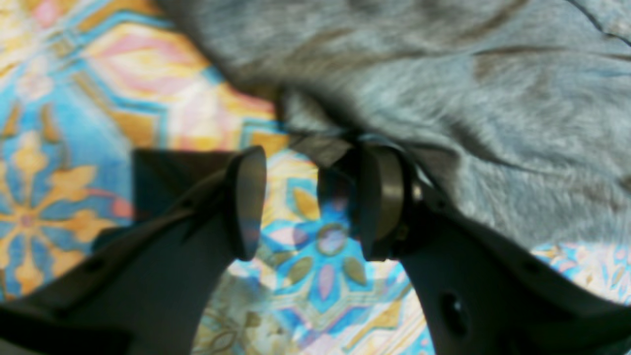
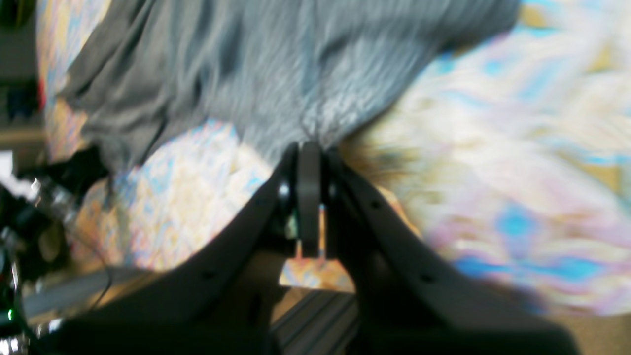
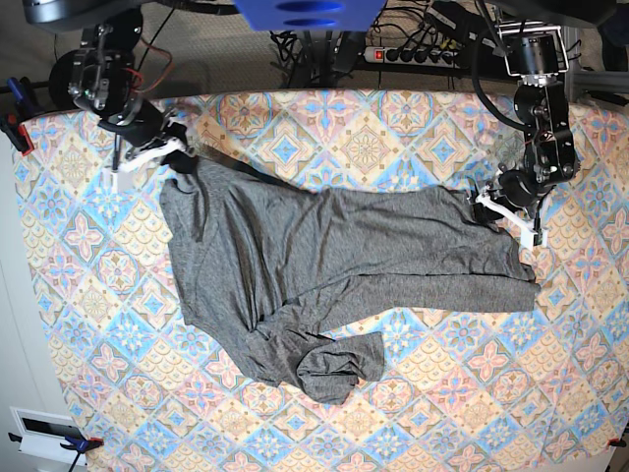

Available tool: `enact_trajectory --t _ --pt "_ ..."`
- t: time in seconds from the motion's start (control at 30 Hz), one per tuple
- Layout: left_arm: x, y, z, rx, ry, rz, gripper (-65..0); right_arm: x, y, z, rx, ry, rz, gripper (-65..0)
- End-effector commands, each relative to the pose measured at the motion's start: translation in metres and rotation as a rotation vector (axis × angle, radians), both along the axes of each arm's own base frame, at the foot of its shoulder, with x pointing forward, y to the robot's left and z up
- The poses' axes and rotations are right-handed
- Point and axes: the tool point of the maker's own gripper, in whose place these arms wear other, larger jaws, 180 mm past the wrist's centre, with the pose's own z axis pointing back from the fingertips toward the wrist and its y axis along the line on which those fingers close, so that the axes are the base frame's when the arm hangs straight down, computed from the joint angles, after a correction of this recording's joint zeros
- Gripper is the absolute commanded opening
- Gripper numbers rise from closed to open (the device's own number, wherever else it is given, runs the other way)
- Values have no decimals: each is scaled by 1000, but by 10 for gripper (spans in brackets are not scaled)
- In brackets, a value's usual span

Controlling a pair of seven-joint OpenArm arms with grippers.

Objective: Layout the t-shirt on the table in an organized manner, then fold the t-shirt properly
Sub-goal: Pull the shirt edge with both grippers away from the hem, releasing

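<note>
Base view: t-shirt (image 3: 324,285) lies half spread on the table (image 3: 88,324), bunched near its front edge.
Right gripper (image 2: 309,148): clamped on a shirt edge.
Left gripper (image 1: 305,197): parted, holding nothing, beside the fabric.
Risk: a one-sided pull may drag the shirt askew.

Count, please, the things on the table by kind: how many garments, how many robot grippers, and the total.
Garments: 1, the t-shirt, lying on the table
Robot grippers: 2, the left gripper and the right gripper
Total: 3
</note>
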Motion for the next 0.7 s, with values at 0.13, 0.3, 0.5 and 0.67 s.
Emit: enact_trajectory --t 0.13,0.3,0.5,0.67 --pt "5 8 8 26 -13 5 -353 -4 -17 7 -28 -17 -30 -649" --pt "5 7 8 23 -16 0 -353 -5 -15 6 -26 -13 -25 -604" --pt "-9 41 16 66 -17 50 -349 -19 -25 0 -42 20 -50 -447" --pt "-24 59 53 78 -96 38 -349 -38 -54 -1 -90 53 -116 -415"
